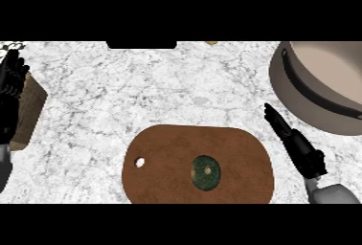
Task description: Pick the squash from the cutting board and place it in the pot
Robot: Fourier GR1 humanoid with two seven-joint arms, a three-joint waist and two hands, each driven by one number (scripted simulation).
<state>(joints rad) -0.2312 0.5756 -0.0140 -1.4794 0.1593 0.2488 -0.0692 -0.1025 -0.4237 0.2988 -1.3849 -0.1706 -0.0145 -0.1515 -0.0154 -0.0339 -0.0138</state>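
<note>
Head view: squash on cutting board; right hand fingers straight beside pot.

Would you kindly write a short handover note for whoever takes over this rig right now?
Left robot hand: open, resting at the view's left edge, fingers up, holding nothing.
Right robot hand: open, fingers straight, over the counter between the cutting board and the pot, holding nothing.
Squash: dark green, lying on the board, right of centre, untouched.
Pot: at the upper right, partly out of view.
Done: nothing yet.
Left: grasp the squash, carry it right and place it in the pot.
</note>
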